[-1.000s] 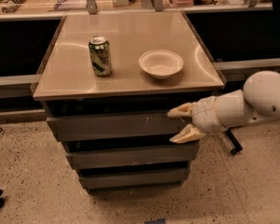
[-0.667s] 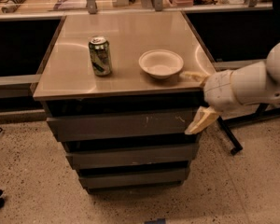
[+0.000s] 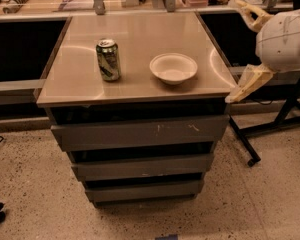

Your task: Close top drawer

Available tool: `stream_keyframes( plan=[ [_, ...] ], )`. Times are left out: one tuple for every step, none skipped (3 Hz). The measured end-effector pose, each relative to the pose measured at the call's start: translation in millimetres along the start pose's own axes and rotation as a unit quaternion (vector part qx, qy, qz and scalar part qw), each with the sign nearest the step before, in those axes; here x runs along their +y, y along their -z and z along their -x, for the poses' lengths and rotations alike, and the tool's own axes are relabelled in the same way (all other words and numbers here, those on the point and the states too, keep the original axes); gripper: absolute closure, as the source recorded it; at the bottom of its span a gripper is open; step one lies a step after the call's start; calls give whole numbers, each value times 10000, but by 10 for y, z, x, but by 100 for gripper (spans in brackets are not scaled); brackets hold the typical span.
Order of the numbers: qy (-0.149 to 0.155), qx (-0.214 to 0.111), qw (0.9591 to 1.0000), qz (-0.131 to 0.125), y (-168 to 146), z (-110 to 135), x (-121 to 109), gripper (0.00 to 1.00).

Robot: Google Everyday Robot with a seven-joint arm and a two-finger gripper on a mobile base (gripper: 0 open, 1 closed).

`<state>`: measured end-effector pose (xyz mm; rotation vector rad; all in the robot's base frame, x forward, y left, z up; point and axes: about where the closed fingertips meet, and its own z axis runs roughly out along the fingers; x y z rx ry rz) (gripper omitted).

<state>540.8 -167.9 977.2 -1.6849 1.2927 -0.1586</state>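
Note:
The top drawer (image 3: 135,133) is the wide grey front just under the tabletop, with pale scratches right of centre. A dark gap shows between its top edge and the tabletop. My gripper (image 3: 247,49) is at the right edge of the view, beside the table's right corner and above the drawer's level. It is open and empty, one pale finger (image 3: 251,10) up and the other finger (image 3: 246,86) pointing down toward the corner. It does not touch the drawer.
A green soda can (image 3: 108,59) and a white bowl (image 3: 173,68) stand on the tabletop (image 3: 80,84). Two narrower drawer fronts (image 3: 142,166) lie below. A black wheeled stand (image 3: 270,129) is on the floor at the right.
My gripper has drawn back from the top drawer's right front, rising and moving right to beside the table's corner. The can and bowl have not moved.

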Motion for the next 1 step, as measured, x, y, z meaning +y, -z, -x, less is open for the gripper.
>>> stream_keyframes(
  plan=[
    [37,-2,10000,-48,28,19,-50,0]
  ],
)
